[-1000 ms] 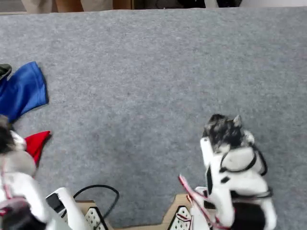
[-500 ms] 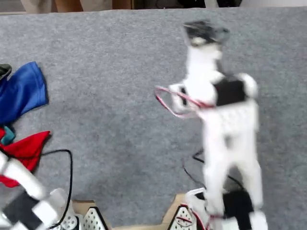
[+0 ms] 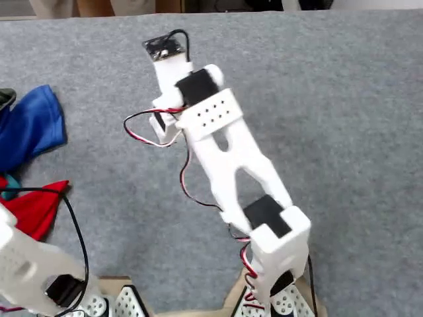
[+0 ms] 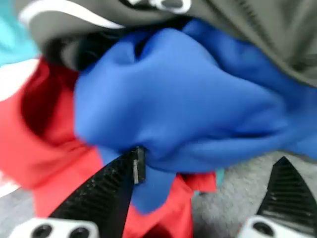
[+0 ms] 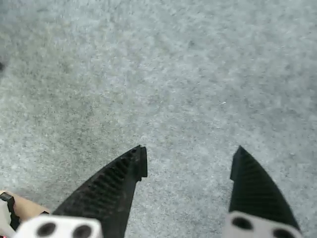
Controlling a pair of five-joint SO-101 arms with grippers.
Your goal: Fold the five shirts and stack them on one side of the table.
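pile: shirts lie bunched and unfolded at the far left edge of the tabletop [image 3: 344, 99]; I can make out four colours and can't tell a fifth.
dark grey shirt [image 4: 257, 29]: has white trim, is draped over the blue one, and sits at the far end of the pile.
blue shirt [image 3: 33, 125]: the biggest visible lump; it sits on top of the red one and one lobe spreads toward the middle of the tabletop.
teal shirt [image 3: 6, 193]: a sliver shows between blue and red at the edge.
red shirt [image 3: 36, 208]: the near end of the pile, with one corner pointing toward the tabletop centre, partly under the blue.
left arm [image 3: 26, 271]: at the near left corner, just beside the red shirt, with a black cable [image 3: 78, 231] looping over it.
left tool [image 4: 210, 163]: released, jaws wide apart. One jaw tip touches a blue fold above the red cloth and the other is over bare tabletop beside the pile. Nothing is gripped.
right arm [image 3: 225, 152]: stretched from its base at the near edge diagonally toward far-left across mid-tabletop, well apart from the pile. A red-white wire [image 3: 142, 135] hangs at the wrist.
right tool [image 5: 190, 158]: released, jaws wide apart and holding nothing, over bare grey tabletop.
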